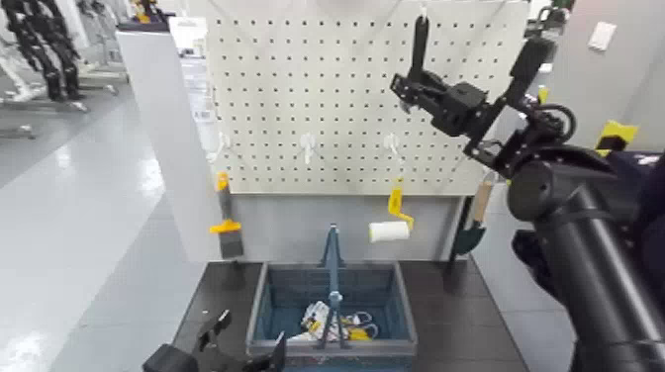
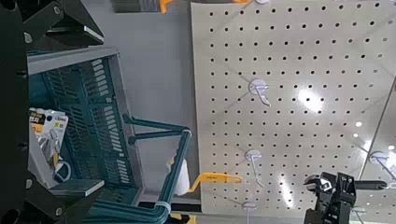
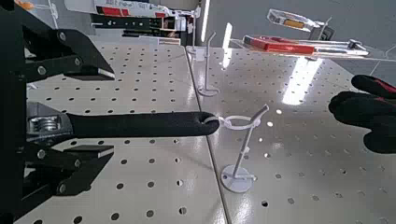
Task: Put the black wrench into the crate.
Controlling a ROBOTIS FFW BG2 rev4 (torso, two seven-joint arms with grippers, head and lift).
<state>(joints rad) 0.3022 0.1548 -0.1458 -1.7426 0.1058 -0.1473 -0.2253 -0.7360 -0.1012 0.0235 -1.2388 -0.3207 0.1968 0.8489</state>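
Between your right gripper (image 3: 47,131) jaws sits the black wrench (image 3: 140,124), not yet clamped, its far end still hooked on the pegboard (image 1: 327,89). Unhook it, then lower it into the crate (image 1: 332,341) below. Left gripper (image 1: 242,346) idles open beside the crate.

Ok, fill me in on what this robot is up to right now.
The right gripper is up at the pegboard, open around the black wrench, which hangs on a white hook. The crate sits on the dark table below the board, holding a few small items, so the wrench is not in it yet. The left gripper waits low, next to the crate's near left corner, with its fingers open.
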